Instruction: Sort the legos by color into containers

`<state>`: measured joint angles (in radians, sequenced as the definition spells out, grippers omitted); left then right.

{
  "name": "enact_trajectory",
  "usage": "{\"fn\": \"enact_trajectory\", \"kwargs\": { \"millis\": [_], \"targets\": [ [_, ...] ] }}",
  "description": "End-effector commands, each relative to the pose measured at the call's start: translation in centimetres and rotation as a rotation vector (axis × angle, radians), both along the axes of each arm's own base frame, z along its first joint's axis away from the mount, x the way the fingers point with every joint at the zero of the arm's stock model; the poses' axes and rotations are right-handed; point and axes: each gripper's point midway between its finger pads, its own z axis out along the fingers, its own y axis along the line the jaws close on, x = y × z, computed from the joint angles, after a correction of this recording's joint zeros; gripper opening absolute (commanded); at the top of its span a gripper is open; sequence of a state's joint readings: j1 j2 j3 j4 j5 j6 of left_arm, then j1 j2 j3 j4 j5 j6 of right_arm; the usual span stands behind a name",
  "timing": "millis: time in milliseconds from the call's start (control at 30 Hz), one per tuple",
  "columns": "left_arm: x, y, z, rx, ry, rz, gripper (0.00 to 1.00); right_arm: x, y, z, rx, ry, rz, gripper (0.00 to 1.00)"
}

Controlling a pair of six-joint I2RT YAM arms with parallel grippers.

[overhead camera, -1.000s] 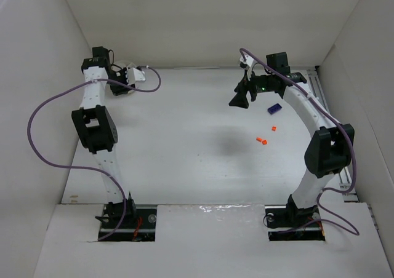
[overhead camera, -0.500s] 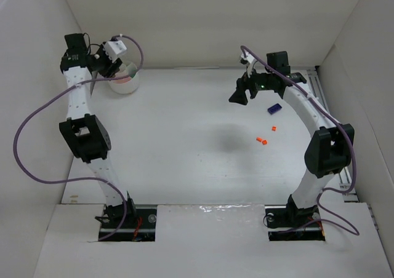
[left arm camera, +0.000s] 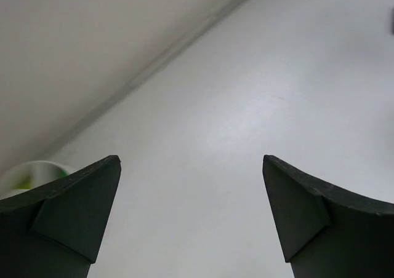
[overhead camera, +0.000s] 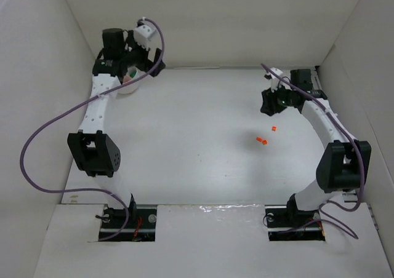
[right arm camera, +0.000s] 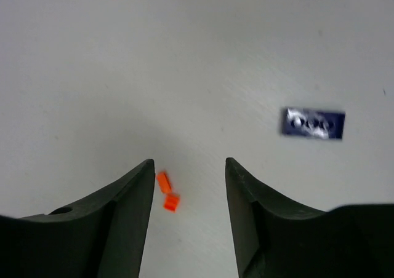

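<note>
1. Loose legos: a dark blue brick (right arm camera: 313,123) lies flat on the counter (overhead camera: 197,124). Two orange bricks (right arm camera: 171,202) sit close together, apart from the blue one. All are on the right side, well apart from the white bowl (overhead camera: 129,90) at the far left corner.
2. Bowl: the left wrist view shows something green inside. We cannot make out its sections.
3. Right hand (right arm camera: 189,162): low over the counter, fingers partly spread, gripping nothing. The orange bricks show in the gap between the fingers, and the blue brick lies off to one side.
4. Left hand (left arm camera: 191,158): fingers spread wide, empty, just beside the bowl.
5. Judgement: the step in hand is a pick-up by the right arm, and the orange pair looks like the target.
6. Next move calls for centring on a single orange brick, coming down to the counter and closing squarely. Pieces this tiny could squirt out or be taken two at once. After that, the brick must go across to its own section of the bowl.
</note>
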<state>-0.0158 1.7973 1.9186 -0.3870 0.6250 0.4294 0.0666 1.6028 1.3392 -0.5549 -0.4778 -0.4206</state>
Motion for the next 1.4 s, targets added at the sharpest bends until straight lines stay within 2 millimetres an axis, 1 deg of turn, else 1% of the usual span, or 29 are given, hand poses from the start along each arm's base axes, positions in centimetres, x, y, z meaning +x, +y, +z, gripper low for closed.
{"fn": "enact_trajectory", "kwargs": {
  "millis": [0,33,67,100,133,167,200,233,267,333,367,400,433,500,567,600,633,733,767,867,1000,1033,1100,1133,1167,1267,1300,1333,1367],
  "targets": [
    [-3.4,-2.5,-2.6,-0.071,0.132,-0.002,1.00,-3.7,-4.4,-1.9,-0.129,0.052,-0.012,0.54],
    [-3.9,-2.7,-3.1,-0.084,0.154,-0.010,1.00,-5.1,-4.6,-3.6,-0.147,0.093,-0.005,0.52],
    [-4.6,-3.7,-3.1,-0.096,0.161,-0.051,1.00,-5.7,-5.3,-3.8,-0.173,0.080,0.002,0.48],
    [-5.5,-4.6,-3.5,-0.121,0.187,-0.107,1.00,-6.0,-5.3,-4.1,-0.178,0.079,0.009,0.46],
    [-6.2,-4.8,-4.5,-0.137,0.224,-0.117,1.00,-6.4,-5.3,-4.5,-0.178,0.088,0.010,0.44],
    [-6.3,-5.2,-4.8,-0.181,0.259,-0.108,1.00,-7.1,-5.3,-5.5,-0.184,0.111,0.022,0.43],
    [-6.6,-5.6,-4.4,-0.208,0.254,-0.125,1.00,-7.3,-5.0,-5.6,-0.185,0.104,0.032,0.43],
    [-6.7,-5.6,-5.4,-0.218,0.276,-0.119,1.00,-7.5,-4.8,-6.0,-0.197,0.104,0.043,0.43],
    [-6.6,-5.4,-5.2,-0.237,0.271,-0.087,1.00,-8.1,-4.3,-6.8,-0.198,0.125,0.063,0.43],
    [-6.3,-5.4,-4.6,-0.240,0.275,-0.050,1.00,-8.0,-3.9,-7.8,-0.228,0.131,0.082,0.43],
    [-6.4,-5.8,-5.0,-0.221,0.287,-0.064,1.00,-8.3,-3.5,-8.2,-0.241,0.140,0.095,0.43],
    [-6.8,-5.6,-5.9,-0.196,0.316,-0.071,1.00,-8.2,-3.2,-8.6,-0.242,0.145,0.105,0.43],
    [-7.1,-6.1,-6.0,-0.179,0.308,-0.103,1.00,-7.9,-3.1,-8.9,-0.242,0.145,0.105,0.43],
    [-7.5,-6.1,-6.4,-0.163,0.304,-0.121,1.00,-8.1,-2.3,-9.5,-0.244,0.148,0.132,0.41],
    [-7.9,-6.0,-5.9,-0.155,0.277,-0.128,1.00,-7.6,-2.0,-9.6,-0.252,0.135,0.138,0.39],
    [-7.9,-6.0,-6.6,-0.154,0.287,-0.127,1.00,-8.0,-1.6,-10.4,-0.260,0.151,0.163,0.39],
    [-8.1,-6.0,-6.2,-0.148,0.270,-0.132,1.00,-8.1,-1.6,-11.0,-0.261,0.171,0.166,0.38],
    [-8.4,-5.9,-6.5,-0.147,0.279,-0.132,1.00,-7.8,-1.5,-12.0,-0.296,0.172,0.181,0.36],
    [-8.4,-5.9,-6.5,-0.147,0.279,-0.132,1.00,-7.9,-1.5,-12.7,-0.298,0.195,0.185,0.36],
    [-8.4,-5.9,-6.5,-0.141,0.273,-0.135,1.00,-6.6,-1.4,-13.0,-0.319,0.192,0.182,0.35],
    [-8.2,-6.0,-6.6,-0.141,0.275,-0.135,1.00,-6.3,-1.5,-13.8,-0.334,0.218,0.190,0.35],
    [-8.2,-6.0,-6.6,-0.141,0.275,-0.135,1.00,-6.0,-1.7,-13.6,-0.346,0.205,0.192,0.35],
    [-7.9,-6.0,-6.6,-0.135,0.269,-0.138,1.00,-6.2,-1.4,-14.3,-0.348,0.223,0.204,0.35],
    [-7.9,-6.0,-6.6,-0.135,0.269,-0.138,1.00,-5.8,-1.5,-14.0,-0.356,0.212,0.198,0.35],
    [-7.7,-6.0,-7.0,-0.134,0.278,-0.138,1.00,-5.9,-1.5,-14.3,-0.356,0.221,0.200,0.35],
    [-7.7,-6.0,-7.0,-0.134,0.278,-0.138,1.00,-5.9,-1.5,-14.3,-0.356,0.221,0.200,0.35],
    [-7.6,-6.0,-6.6,-0.129,0.262,-0.142,1.00,-5.6,-1.4,-14.2,-0.355,0.209,0.198,0.37],
    [-7.5,-6.0,-7.0,-0.128,0.271,-0.141,1.00,-5.6,-1.4,-14.2,-0.355,0.209,0.198,0.43],
    [-7.5,-6.0,-7.0,-0.128,0.271,-0.141,1.00,-5.1,-1.3,-13.7,-0.353,0.180,0.193,0.46]
  ]
}}
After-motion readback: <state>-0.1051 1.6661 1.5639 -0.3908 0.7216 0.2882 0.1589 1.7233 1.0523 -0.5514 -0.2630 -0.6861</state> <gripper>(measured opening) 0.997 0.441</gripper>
